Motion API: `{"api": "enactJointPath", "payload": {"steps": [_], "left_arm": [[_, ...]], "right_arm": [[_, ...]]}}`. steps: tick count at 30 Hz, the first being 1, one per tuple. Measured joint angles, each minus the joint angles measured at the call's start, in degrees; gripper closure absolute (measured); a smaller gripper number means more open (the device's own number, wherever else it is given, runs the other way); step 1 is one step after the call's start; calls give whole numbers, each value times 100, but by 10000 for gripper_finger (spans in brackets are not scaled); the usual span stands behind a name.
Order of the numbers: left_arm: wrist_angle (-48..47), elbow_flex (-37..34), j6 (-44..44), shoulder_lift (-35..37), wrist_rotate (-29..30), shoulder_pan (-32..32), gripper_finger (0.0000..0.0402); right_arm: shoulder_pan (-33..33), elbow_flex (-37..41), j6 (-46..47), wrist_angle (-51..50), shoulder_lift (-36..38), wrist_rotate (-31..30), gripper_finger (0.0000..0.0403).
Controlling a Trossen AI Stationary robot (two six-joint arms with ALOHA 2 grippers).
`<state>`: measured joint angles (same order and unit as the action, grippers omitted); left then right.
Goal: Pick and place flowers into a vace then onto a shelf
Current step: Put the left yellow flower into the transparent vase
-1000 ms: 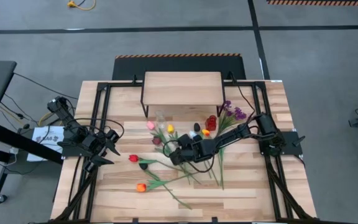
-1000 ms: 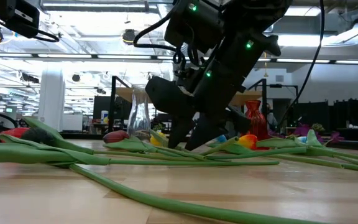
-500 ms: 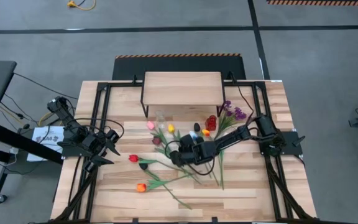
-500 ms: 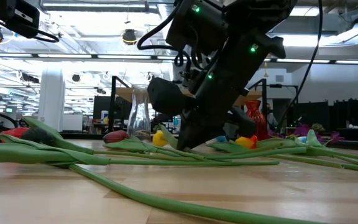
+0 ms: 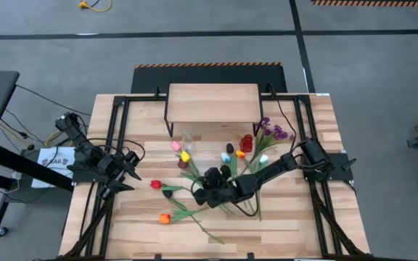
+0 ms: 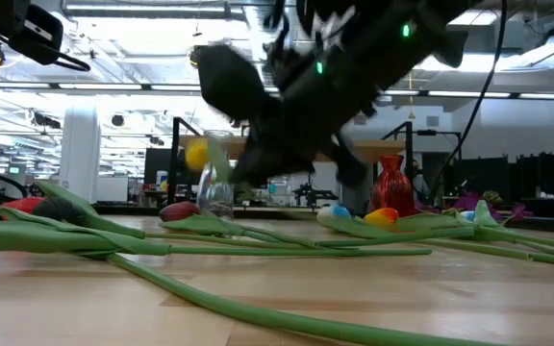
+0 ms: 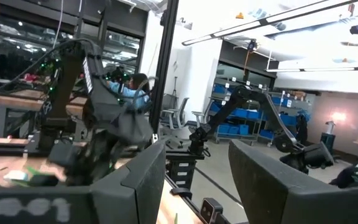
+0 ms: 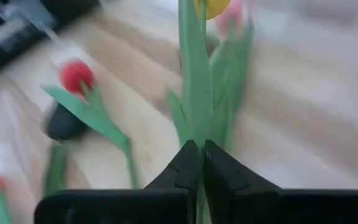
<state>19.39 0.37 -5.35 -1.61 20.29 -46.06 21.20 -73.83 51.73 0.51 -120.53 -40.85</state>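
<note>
Your right gripper [image 8: 197, 163] is clenched on the stem of a yellow tulip [image 5: 186, 156], low in the centre of the high view; the flower head is already off the table, left of centre in the low view. Carry it gently to the clear glass vase [image 5: 187, 137] in front of the shelf [image 5: 212, 102], and bring the stem end over the narrow mouth before you lower it. The stem is long, thin and soft with flat leaves, so it may swing. The left gripper [image 5: 130, 166] waits half open at the left edge, empty
</note>
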Motion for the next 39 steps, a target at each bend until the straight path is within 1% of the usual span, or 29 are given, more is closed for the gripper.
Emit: {"api": "enactJointPath", "payload": {"steps": [4, 8, 13, 17, 19, 23, 25, 26, 28, 31, 35, 39], "left_arm": [[-46, 0, -26, 0, 3, 1, 233], [-50, -1, -23, 0, 60, -1, 233], [-40, 0, -28, 0, 408, 1, 233], [162, -1, 25, -23, 440, 4, 233], [380, -1, 129, -79, 442, 6, 233], [955, -1, 312, -355, 503, 164, 233], [1258, 0, 319, -556, 609, 324, 233], [1405, 19, 321, -665, 631, 417, 233], [1392, 89, 327, -907, 660, 613, 233], [1468, 329, 373, -1294, 547, 885, 233], [1490, 713, 481, -1869, 538, 1218, 233], [1502, 1143, 536, -2473, 222, 1526, 233]], "right_arm": [[234, -228, -751, 23, 121, -644, 399], [410, -629, -2051, 325, 125, -1066, 398], [380, -1166, -3706, 992, 140, -1046, 400], [234, -1522, -4596, 1385, 140, -970, 399], [117, -1709, -4906, 1508, 140, -719, 397], [-168, -2067, -5068, 1605, 140, 264, 397], [-290, -2194, -5085, 1634, 140, 592, 399], [-342, -2235, -5139, 1661, 140, 658, 399], [-415, -2311, -5256, 1682, 140, 755, 399], [-475, -2400, -5286, 1690, 140, 881, 397], [-504, -2416, -5295, 1803, 140, 1134, 397], [-521, -2423, -5371, 1848, 140, 1164, 398]]}}
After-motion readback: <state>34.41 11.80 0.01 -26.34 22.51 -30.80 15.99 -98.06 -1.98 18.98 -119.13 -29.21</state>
